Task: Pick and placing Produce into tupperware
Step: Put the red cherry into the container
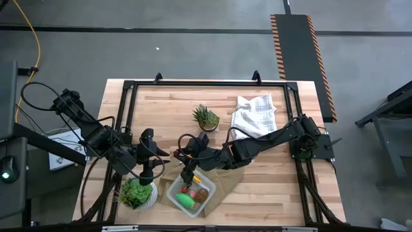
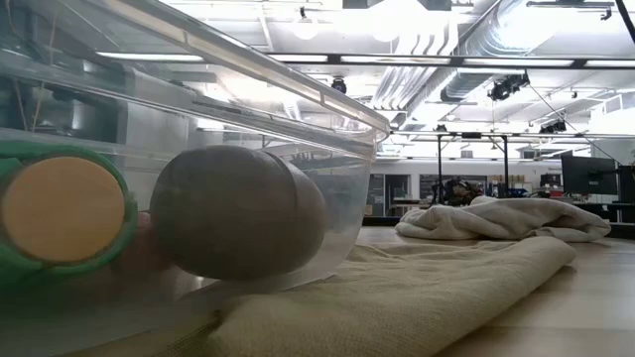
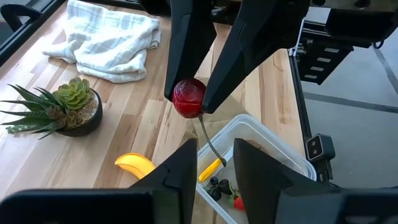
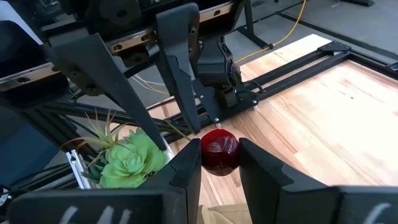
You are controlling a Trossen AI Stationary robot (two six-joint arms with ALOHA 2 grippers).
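My right gripper (image 4: pixel 219 171) is shut on a dark red round fruit (image 3: pixel 189 98) with a thin green stem, held high off the far-left corner of the clear tupperware (image 1: pixel 172 193). The left wrist view shows the fruit between the right arm's fingers. Inside the box lie a brown kiwi (image 2: pixel 238 213), a green piece with an orange cut face (image 2: pixel 60 208) and a red piece (image 1: pixel 186 189). A yellow banana (image 3: pixel 135 165) lies beside the box. My left gripper (image 3: pixel 214 171) is nearly closed, close to the box's left, touching nothing. My right gripper pinches the red fruit's round body (image 4: pixel 219 151) between its two fingers, one on each side. The fingers (image 3: pixel 186 56) come mostly from the side, slanting down. The fruit is lifted clear, and its stem (image 3: pixel 208 140) points toward my left gripper's fingers.
The box sits on a flat brown paper bag (image 1: pixel 228 177). A leafy green plant in a white pot (image 1: pixel 136 193) stands near the table's near-left corner, by my left gripper. A spiky potted plant (image 1: pixel 206 117) and a white cloth (image 1: pixel 254 113) lie toward the far side.
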